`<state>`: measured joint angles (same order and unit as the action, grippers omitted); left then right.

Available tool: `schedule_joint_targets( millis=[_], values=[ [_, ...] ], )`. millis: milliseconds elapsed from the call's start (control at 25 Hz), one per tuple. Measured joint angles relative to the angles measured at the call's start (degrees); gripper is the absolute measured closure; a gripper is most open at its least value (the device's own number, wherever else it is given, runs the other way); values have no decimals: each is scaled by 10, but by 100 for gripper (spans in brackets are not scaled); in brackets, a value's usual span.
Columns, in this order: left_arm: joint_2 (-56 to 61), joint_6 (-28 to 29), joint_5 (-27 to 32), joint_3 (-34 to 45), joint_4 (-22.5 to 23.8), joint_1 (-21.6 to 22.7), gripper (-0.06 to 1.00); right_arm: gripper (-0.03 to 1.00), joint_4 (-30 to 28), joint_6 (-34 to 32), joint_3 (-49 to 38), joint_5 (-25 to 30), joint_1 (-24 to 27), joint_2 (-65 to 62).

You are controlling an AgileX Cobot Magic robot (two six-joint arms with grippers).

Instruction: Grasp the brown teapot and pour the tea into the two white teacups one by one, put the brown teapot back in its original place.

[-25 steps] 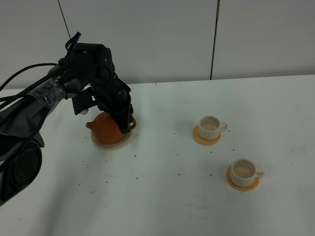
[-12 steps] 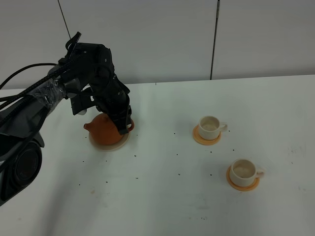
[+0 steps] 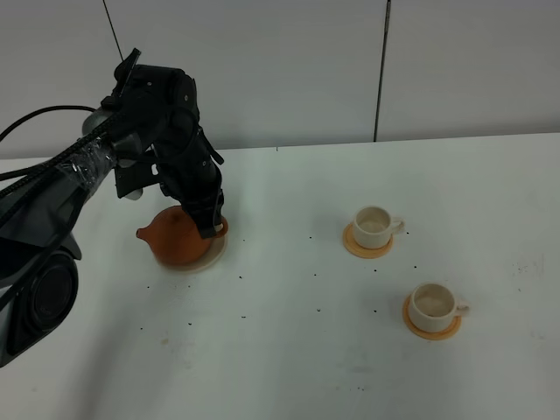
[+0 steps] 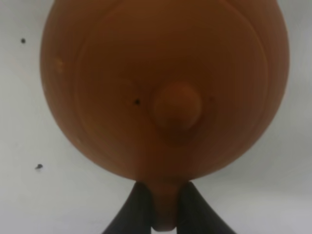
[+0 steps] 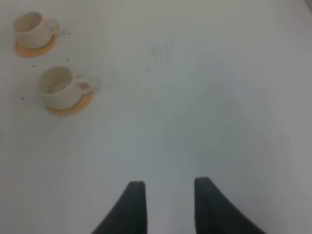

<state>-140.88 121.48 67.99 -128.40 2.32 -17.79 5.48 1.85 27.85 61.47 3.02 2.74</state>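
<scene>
Terracotta clay fills my left wrist view: the brown teapot [image 4: 163, 87], lid on, its knob [image 4: 176, 106] near the middle of the frame and its loop handle [image 4: 165, 214] running down to the bottom edge. My left gripper [image 4: 165, 197] is clenched on that handle, one dark finger pressed to each side. I hold the handle rather than the body because the round belly looks too wide and smooth for me, and because a grip at the back lets me tip the spout [image 3: 142, 234] down by rolling my wrist.

In the high view the pot is at centre left, over the pale saucer [image 3: 203, 262], whose rim peeps out at its lower right (whether the base has cleared the disc I cannot tell). The spout points toward the left edge of the frame, away from the cups, so I judge a carry and a turn are needed before any pouring.

Right of centre stand the upper teacup [image 3: 374, 225] and, lower right, the lower teacup [image 3: 432, 303], each on its own orange coaster [image 3: 366, 250] and well apart from the pot. Their insides look pale and dry, so I judge nothing is poured yet; the tea itself is hidden under the lid.

My right gripper [image 5: 165, 187] is released, jaws parted with nothing between them, hanging over the bare white table [image 5: 219, 122], clear of the cups.
</scene>
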Motion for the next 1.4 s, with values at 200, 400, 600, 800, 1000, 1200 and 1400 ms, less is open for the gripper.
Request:
schedule_joint_targets(
  millis=[200, 400, 600, 800, 1000, 1200, 1400],
  values=[
    [-1, 0, 0, -11, 7, 0, 77, 73, 0, 0, 0, 0, 0, 0],
    [-1, -2, 0, -16, 12, 0, 77, 73, 0, 0, 0, 0, 0, 0],
    [13, -41, 0, -16, 12, 0, 77, 73, 0, -1, 0, 0, 0, 0],
    [51, -110, 1, -16, 12, 0, 77, 73, 0, -1, 0, 0, 0, 0],
    [85, -187, 1, -16, 13, 0, 77, 73, 0, 0, 0, 0, 0, 0],
    [107, -230, 1, -16, 14, -9, 77, 73, 0, 0, 0, 0, 0, 0],
    [127, -257, 1, -16, 2, -23, 77, 73, 0, 0, 0, 0, 0, 0]
  ],
)
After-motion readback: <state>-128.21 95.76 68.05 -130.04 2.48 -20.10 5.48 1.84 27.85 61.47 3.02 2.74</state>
